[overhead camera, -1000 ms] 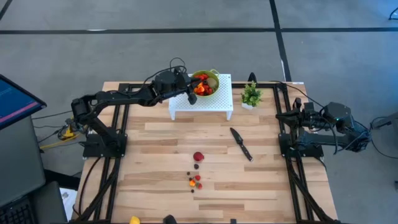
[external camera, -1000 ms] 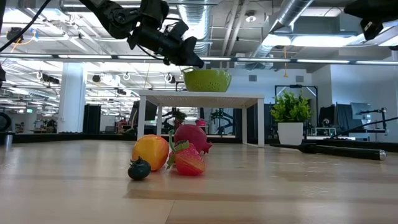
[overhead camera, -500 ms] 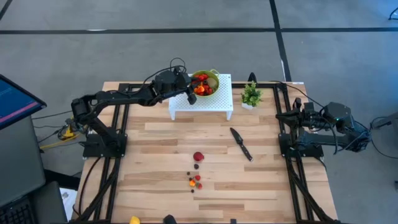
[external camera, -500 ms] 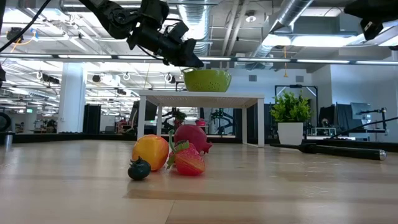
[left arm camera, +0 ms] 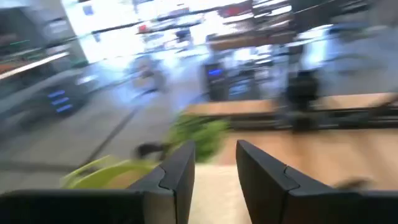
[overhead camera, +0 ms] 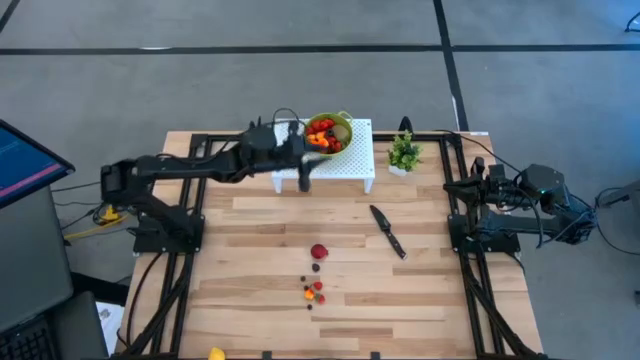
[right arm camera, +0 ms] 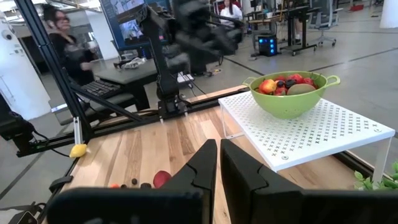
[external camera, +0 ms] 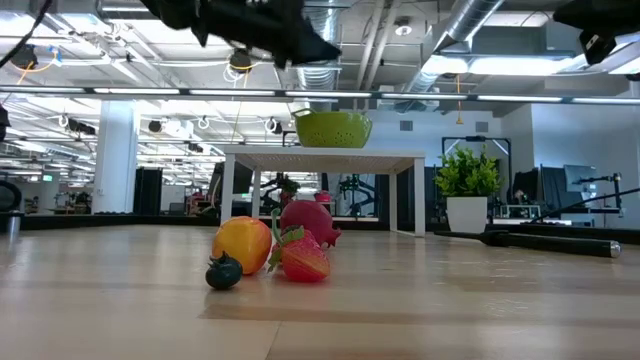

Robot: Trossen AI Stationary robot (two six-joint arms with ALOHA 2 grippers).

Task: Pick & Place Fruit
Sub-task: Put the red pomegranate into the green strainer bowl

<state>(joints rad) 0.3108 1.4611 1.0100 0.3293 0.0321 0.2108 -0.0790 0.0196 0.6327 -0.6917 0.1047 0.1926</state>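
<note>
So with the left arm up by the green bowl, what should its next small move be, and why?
Probably swing the left tool toward the loose fruit mid-table. Its fingers stand apart with nothing between them, the green bowl on the white stand already holds fruit, and several pieces remain on the wood. The right tool waits, shut, at the table's right edge.

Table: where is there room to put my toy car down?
Bare wood lies between the left arm's base and the fruit cluster, and between the white stand and the knife. It is crowded around the fruit and knife.

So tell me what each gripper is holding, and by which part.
Nothing. The left gripper is open and empty near the green bowl; the right gripper is shut on nothing.
</note>
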